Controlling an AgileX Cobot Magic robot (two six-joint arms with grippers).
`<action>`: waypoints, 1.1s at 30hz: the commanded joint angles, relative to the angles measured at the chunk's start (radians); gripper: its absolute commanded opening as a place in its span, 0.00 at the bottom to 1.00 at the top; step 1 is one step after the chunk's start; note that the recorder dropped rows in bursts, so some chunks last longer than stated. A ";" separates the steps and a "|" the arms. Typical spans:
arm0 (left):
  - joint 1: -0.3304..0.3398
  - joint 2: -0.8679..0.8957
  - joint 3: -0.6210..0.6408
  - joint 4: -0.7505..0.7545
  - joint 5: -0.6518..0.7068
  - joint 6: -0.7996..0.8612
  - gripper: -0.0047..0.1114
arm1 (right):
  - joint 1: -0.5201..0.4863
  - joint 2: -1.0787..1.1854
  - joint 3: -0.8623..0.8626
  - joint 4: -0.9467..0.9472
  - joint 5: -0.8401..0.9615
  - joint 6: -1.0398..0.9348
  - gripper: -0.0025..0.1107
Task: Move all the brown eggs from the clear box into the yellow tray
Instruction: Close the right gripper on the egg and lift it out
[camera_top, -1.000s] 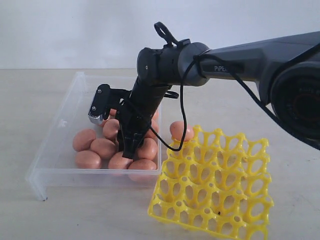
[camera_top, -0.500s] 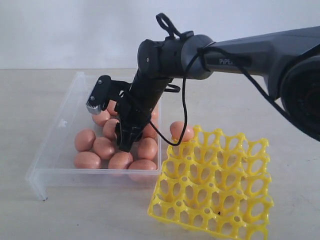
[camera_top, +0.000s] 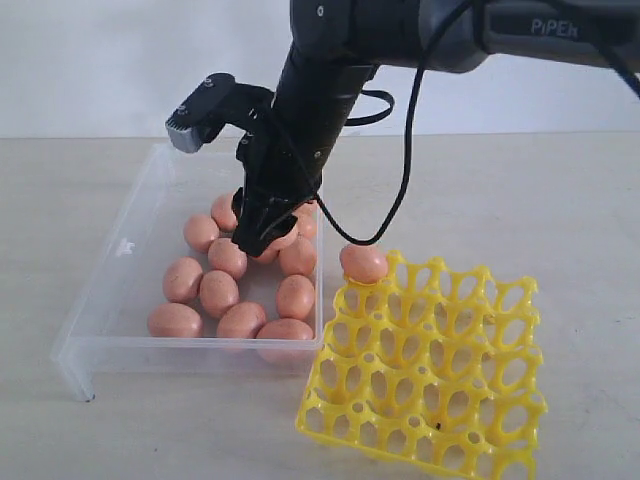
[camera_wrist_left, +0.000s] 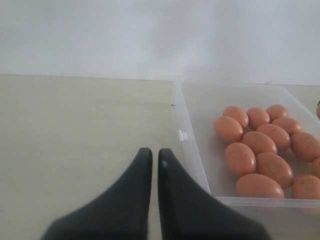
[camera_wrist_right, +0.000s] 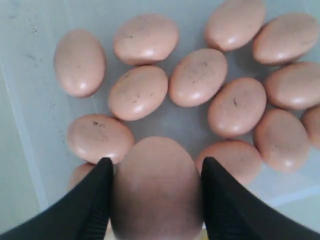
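The right gripper (camera_wrist_right: 156, 167) pinches one brown egg (camera_wrist_right: 156, 205) between its fingers, holding it clear above the other eggs (camera_top: 220, 293) in the clear box (camera_top: 108, 270), seemingly ready to swing right to the yellow tray (camera_top: 440, 390). There, one egg (camera_top: 363, 263) sits in the far-left cup. The left gripper (camera_wrist_left: 152, 156), jaws together and empty, rests over the table (camera_wrist_left: 75, 125) left of the box.

The exterior view looks slightly down across the table (camera_top: 560, 200), taking in clear box (camera_top: 105, 285) and yellow tray (camera_top: 430, 370). The left wrist view sits low beside the box; the right looks straight down, close over the brown eggs (camera_wrist_right: 137, 92) all three share
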 joint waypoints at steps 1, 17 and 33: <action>0.003 -0.002 0.003 -0.003 -0.008 0.002 0.08 | -0.064 -0.037 0.001 -0.016 -0.026 0.204 0.02; 0.003 -0.002 0.003 -0.003 -0.008 0.002 0.08 | -0.143 -0.403 0.500 -0.014 -0.866 0.751 0.02; 0.003 -0.002 0.003 -0.003 -0.008 0.002 0.08 | -0.420 -0.461 1.290 -0.300 -2.051 1.611 0.02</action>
